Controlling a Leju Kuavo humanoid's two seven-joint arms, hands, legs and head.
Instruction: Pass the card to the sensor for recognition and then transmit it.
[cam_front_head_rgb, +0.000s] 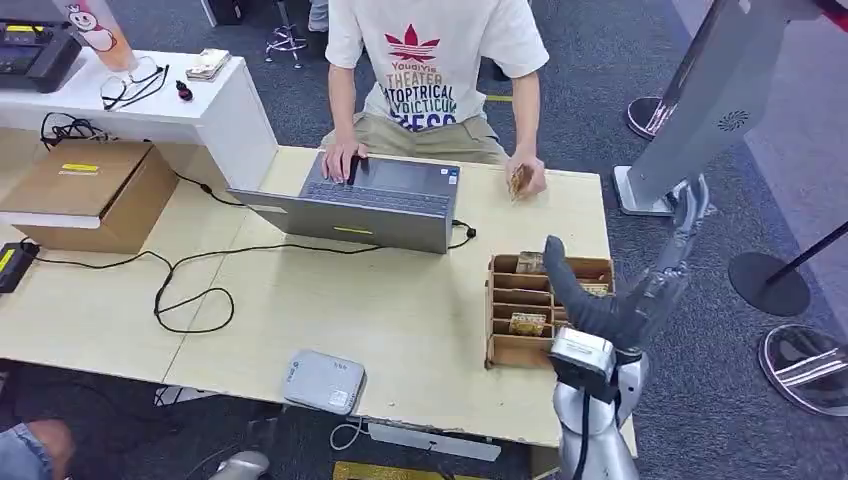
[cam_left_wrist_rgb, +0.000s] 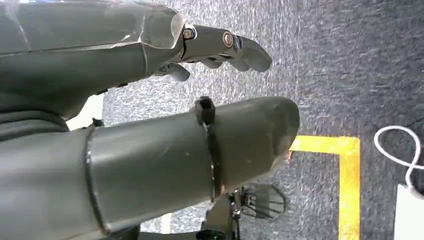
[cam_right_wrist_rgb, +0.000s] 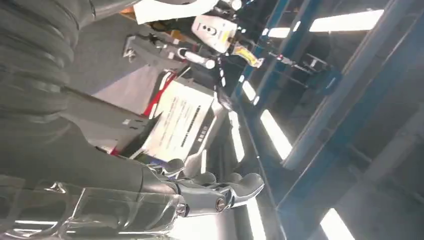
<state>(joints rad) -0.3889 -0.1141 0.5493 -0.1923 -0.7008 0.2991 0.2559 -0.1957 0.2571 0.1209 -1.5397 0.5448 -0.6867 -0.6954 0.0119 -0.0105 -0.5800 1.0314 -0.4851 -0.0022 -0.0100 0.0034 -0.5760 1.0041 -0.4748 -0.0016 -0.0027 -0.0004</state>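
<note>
A wooden slotted box (cam_front_head_rgb: 520, 350) stands on the right side of the table and holds several brownish cards (cam_front_head_rgb: 527, 322). My right hand (cam_front_head_rgb: 630, 290) is raised above the box's right side, fingers stretched out and apart, with nothing in it; the right wrist view shows the same bare fingers (cam_right_wrist_rgb: 220, 192) against the ceiling. A small grey sensor box (cam_front_head_rgb: 324, 381) lies near the table's front edge. The person (cam_front_head_rgb: 435, 60) seated across holds a card (cam_front_head_rgb: 518, 180) over the far edge. My left hand (cam_left_wrist_rgb: 165, 55) hangs over the carpet, fingers spread, holding nothing.
A grey laptop (cam_front_head_rgb: 370, 200) sits in front of the person, with a black cable (cam_front_head_rgb: 190, 290) looping across the table. A cardboard box (cam_front_head_rgb: 90, 190) is at the left. A grey kiosk (cam_front_head_rgb: 700, 110) and stanchion bases (cam_front_head_rgb: 805, 365) stand at the right.
</note>
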